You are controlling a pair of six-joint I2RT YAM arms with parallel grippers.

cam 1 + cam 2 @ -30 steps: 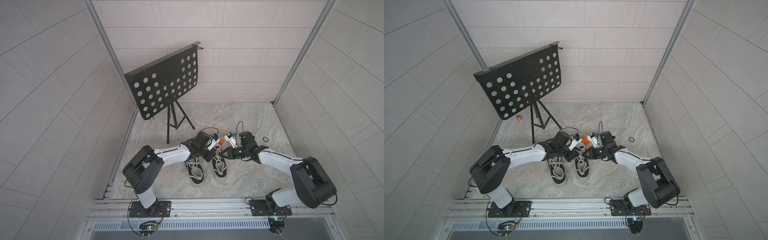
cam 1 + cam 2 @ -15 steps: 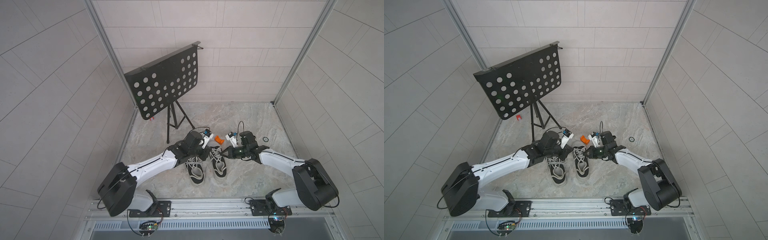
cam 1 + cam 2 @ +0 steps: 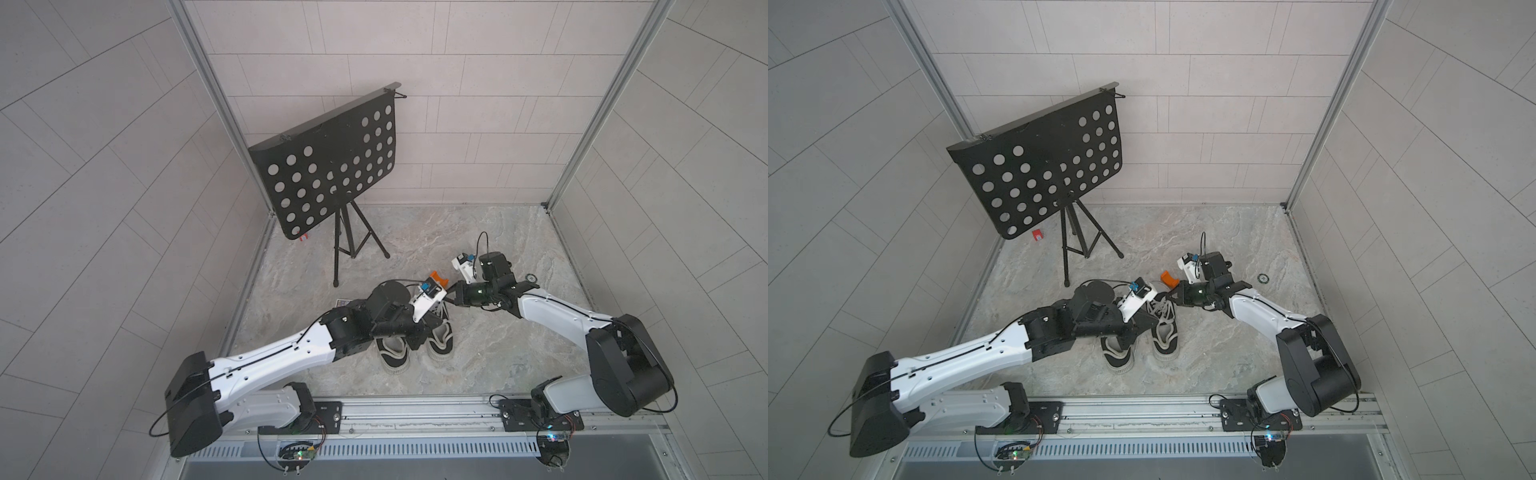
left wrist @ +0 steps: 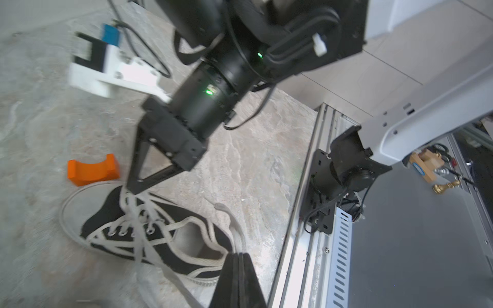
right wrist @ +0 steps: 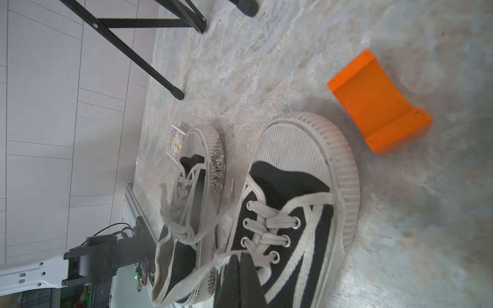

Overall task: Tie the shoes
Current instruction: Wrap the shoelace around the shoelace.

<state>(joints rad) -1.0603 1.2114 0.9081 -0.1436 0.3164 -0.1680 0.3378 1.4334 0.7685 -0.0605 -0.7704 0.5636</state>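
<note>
At the upper left of both top views a black perforated music stand (image 3: 328,166) rests on its tripod; a small red item (image 3: 1038,235) lies on the marbled floor (image 3: 478,357) beneath its lower edge. The left arm reaches in from the lower left; the left gripper (image 3: 419,334) hangs over the shoes (image 3: 394,355) with its fingers (image 4: 228,282) pressed flat together; a blurred strand curves toward their tips, but whether it is pinched I cannot tell.

The shoes sit side by side at the centre of the floor, heels toward the rail at the bottom of the frame, toes toward the back wall. They are black canvas with ribbed off-white soles and toe caps (image 5: 301,149), metal eyelets and flat whitish laces (image 5: 269,226) crossed up the tongue, with loose ends trailing. A small printed card (image 3: 343,302) lies by the toe of the left-hand shoe.

Just above the right-hand shoe's toe sits an orange block (image 3: 438,277) with a curved hollow. Beside it the right gripper (image 3: 453,297) is clenched on that shoe's laces, which draw taut to its tip. Farther right a small dark ring (image 3: 530,277) lies on the floor.
</note>
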